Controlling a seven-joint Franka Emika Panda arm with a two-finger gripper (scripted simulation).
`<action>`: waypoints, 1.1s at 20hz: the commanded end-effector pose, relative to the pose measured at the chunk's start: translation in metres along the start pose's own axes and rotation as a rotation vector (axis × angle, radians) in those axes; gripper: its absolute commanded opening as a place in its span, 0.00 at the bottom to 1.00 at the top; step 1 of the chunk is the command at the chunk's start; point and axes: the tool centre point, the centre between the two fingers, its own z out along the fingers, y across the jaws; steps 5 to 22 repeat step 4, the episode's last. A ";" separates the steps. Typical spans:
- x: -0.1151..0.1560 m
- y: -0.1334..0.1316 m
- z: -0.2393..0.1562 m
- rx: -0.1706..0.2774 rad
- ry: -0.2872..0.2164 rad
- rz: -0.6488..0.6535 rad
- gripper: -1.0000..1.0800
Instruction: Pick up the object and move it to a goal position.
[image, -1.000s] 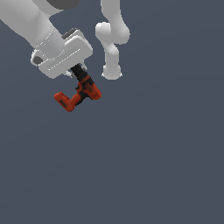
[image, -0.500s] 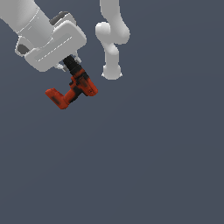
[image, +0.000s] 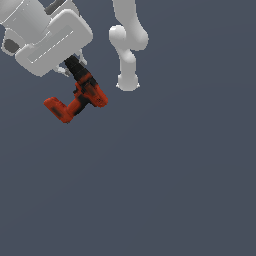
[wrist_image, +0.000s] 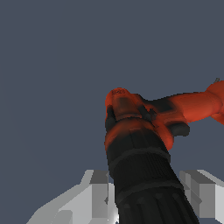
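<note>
You see red-orange L-shaped drill (image: 80, 97) hanging under white gripper (image: 70, 70), above grey desk (image: 165, 190). Wrist view alone shows jaws clamped on black nose, grey fingers (wrist_image: 98, 192) either side.

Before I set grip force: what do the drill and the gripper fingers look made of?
The drill looks like moulded plastic: matte red-orange shell, ribbed black nose that might be rubber or plastic. The fingers look like pale grey metal or hard plastic, flat-faced with soft shading. A simulator render leaves both open.
</note>
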 end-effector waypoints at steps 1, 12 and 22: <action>0.001 -0.002 -0.006 -0.004 0.005 -0.002 0.00; 0.001 -0.002 -0.008 -0.004 0.005 -0.002 0.00; 0.001 -0.002 -0.008 -0.004 0.005 -0.002 0.00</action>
